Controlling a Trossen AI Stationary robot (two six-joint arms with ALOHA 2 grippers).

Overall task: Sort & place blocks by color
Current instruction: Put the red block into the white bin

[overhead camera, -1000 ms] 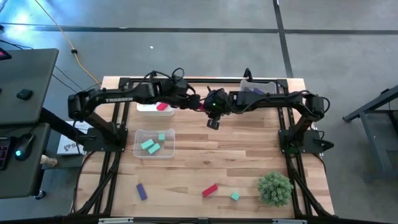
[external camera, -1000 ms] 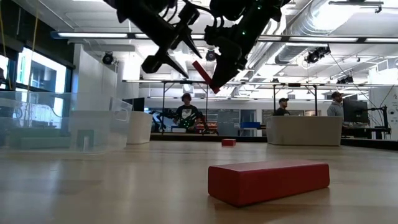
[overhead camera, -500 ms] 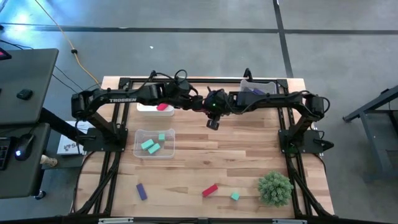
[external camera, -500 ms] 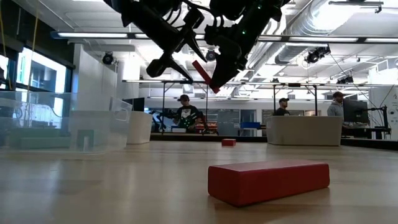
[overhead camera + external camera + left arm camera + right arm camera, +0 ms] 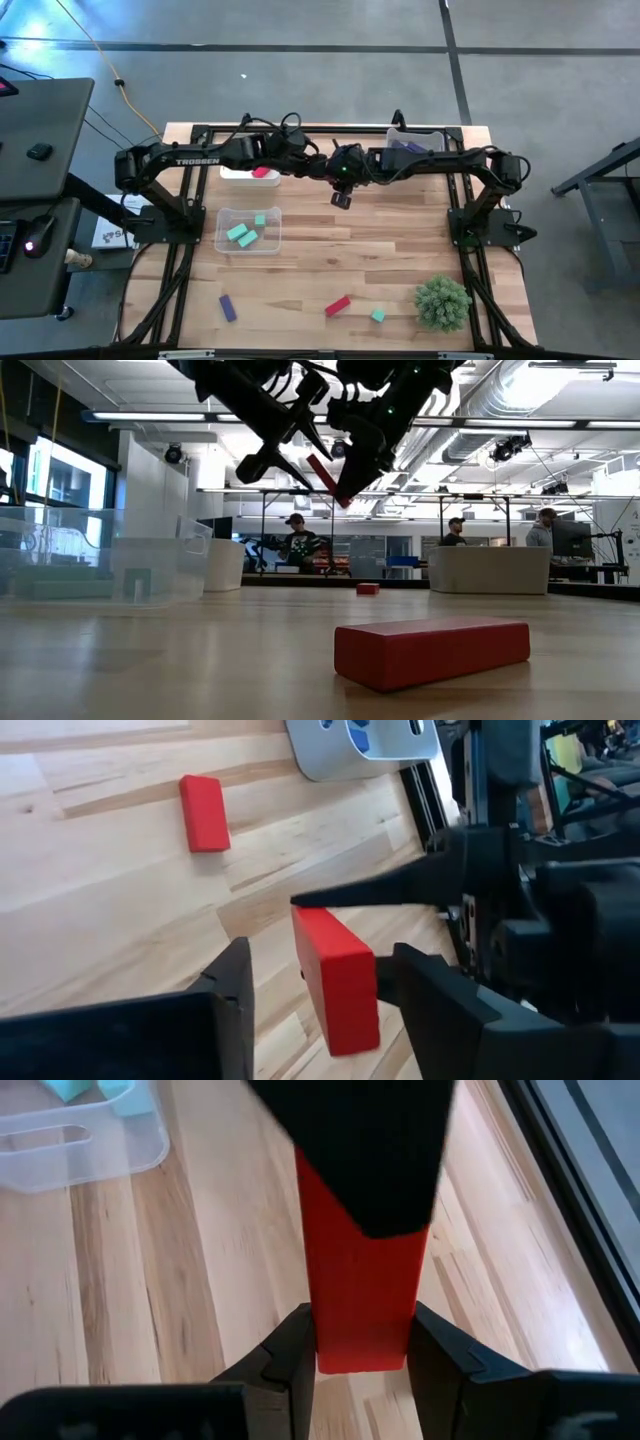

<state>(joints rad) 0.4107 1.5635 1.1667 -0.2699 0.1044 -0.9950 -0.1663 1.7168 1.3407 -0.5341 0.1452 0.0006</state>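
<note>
Above wooden table (image 5: 400, 260), tilted red bar (image 5: 325, 477).

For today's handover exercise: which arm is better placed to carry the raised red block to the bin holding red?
Left. Its tool already straddles the red block held by the right tool, and the red bin lies under the left arm.

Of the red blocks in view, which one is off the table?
The red bar clamped in the right gripper above mid-table, with the left gripper open around it. Another red bar lies flat on the table's front part, near a teal cube.
</note>
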